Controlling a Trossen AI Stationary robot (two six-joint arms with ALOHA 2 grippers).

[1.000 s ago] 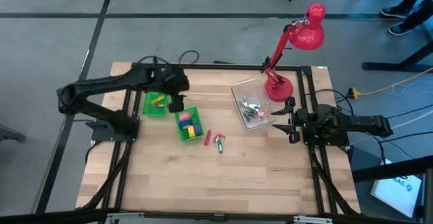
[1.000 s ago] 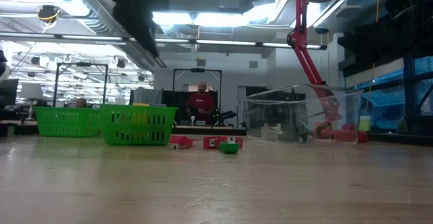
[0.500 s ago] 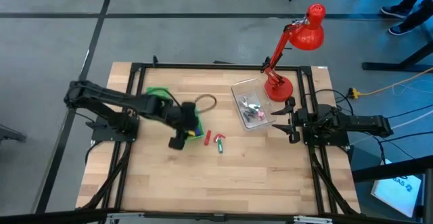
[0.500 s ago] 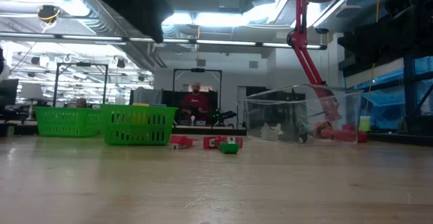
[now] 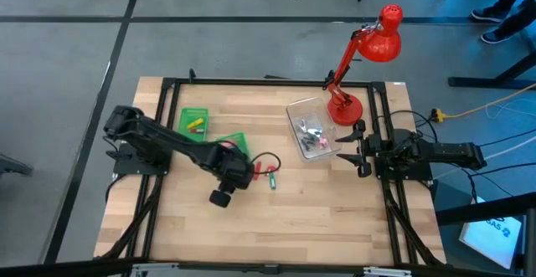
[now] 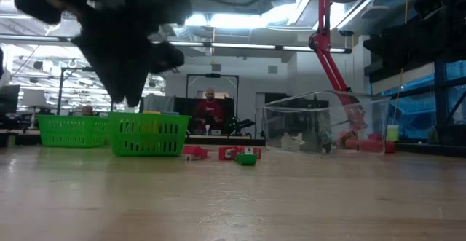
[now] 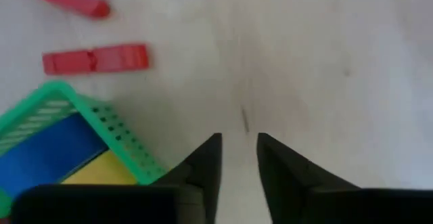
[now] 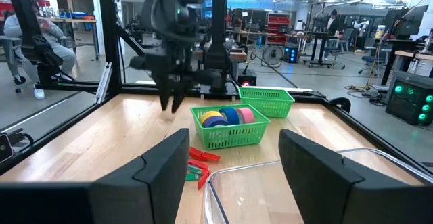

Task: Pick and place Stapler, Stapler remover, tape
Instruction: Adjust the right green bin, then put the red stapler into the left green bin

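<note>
The tape rolls (image 8: 226, 117), yellow, blue and pink, lie in a small green bin (image 8: 230, 132), which the left arm partly covers in the high view (image 5: 237, 140). A red bar-shaped piece (image 7: 95, 59) and a red-and-green item (image 5: 272, 177) lie flat on the wood just right of that bin. My left gripper (image 5: 220, 197) points down above bare wood on the bin's near side (image 7: 238, 139), its fingers almost together, holding nothing. My right gripper (image 5: 356, 147) waits open at the table's right edge.
A second green bin (image 5: 193, 122) stands farther left and back. A clear container (image 5: 311, 130) with small items sits right of centre, and a red desk lamp (image 5: 345, 108) stands behind it. A person sits in the room beyond (image 6: 209, 110). Bare wood fills the near half.
My left gripper has swung from above the two green bins toward the table's near edge, and has come down. It now hangs low beside the tape bin's near side. The bins and the red items have stayed put.
</note>
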